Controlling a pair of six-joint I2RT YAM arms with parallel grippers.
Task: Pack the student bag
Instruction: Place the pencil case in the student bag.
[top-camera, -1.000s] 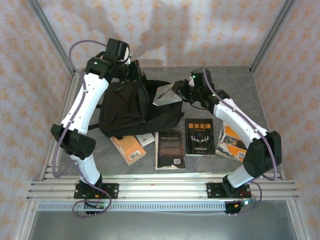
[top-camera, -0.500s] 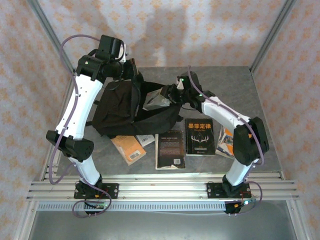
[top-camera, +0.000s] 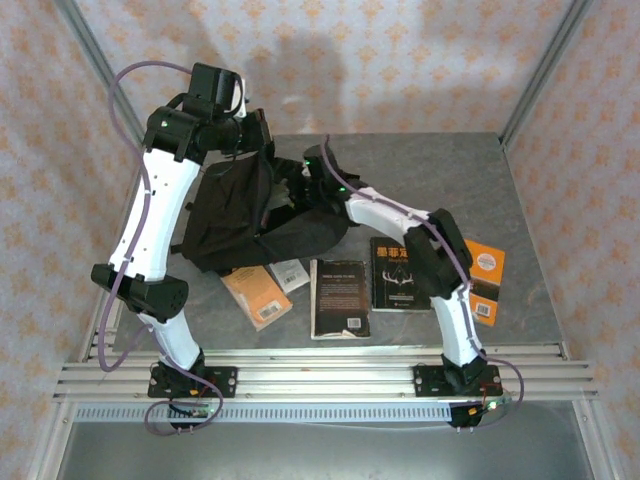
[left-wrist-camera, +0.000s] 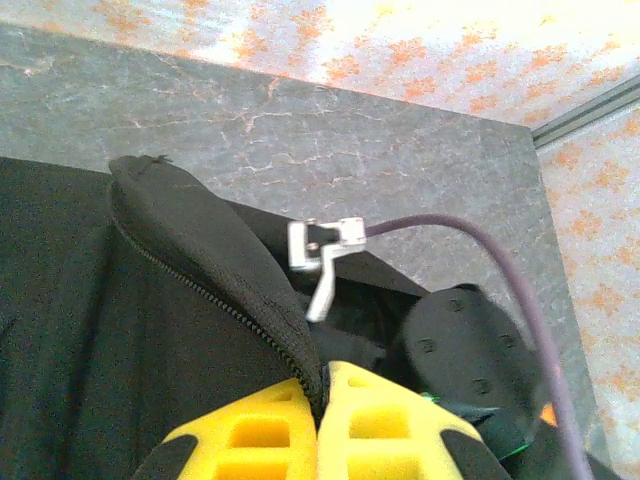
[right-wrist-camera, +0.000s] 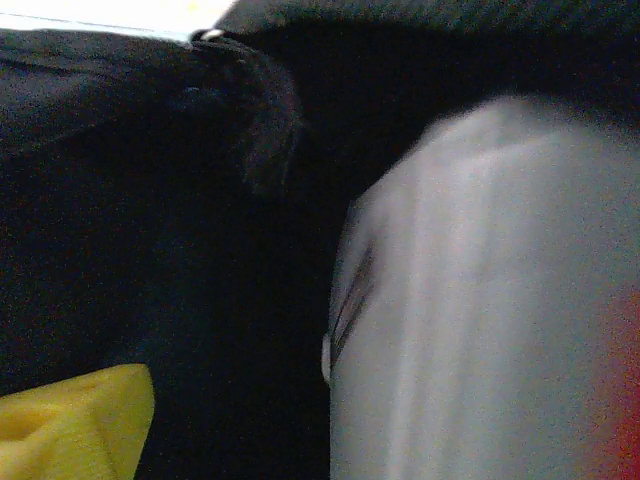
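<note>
The student bag (top-camera: 235, 215) is a black backpack lying at the back left of the table, its mouth facing right. My left gripper (left-wrist-camera: 325, 385) is shut on the bag's zip edge (left-wrist-camera: 215, 285) and holds the upper lip raised; the cable plug on my right wrist shows just beyond. My right arm (top-camera: 380, 205) reaches left into the bag's mouth, so its gripper is hidden by the fabric from above. Inside the dark bag a grey book (right-wrist-camera: 480, 300) fills the right side. One yellow finger (right-wrist-camera: 75, 420) sits far left, apart from the book.
In front of the bag lie an orange book (top-camera: 257, 297), a small white book (top-camera: 290, 273), a black book (top-camera: 340, 298) and a black book with white characters (top-camera: 400, 273). Another orange book (top-camera: 485, 280) lies at the right. Metal rails run along the table's near edge.
My right arm has stretched left and carried the grey book from outside the bag into its mouth, uncovering the right orange book. My left gripper has kept the bag's lip raised.
</note>
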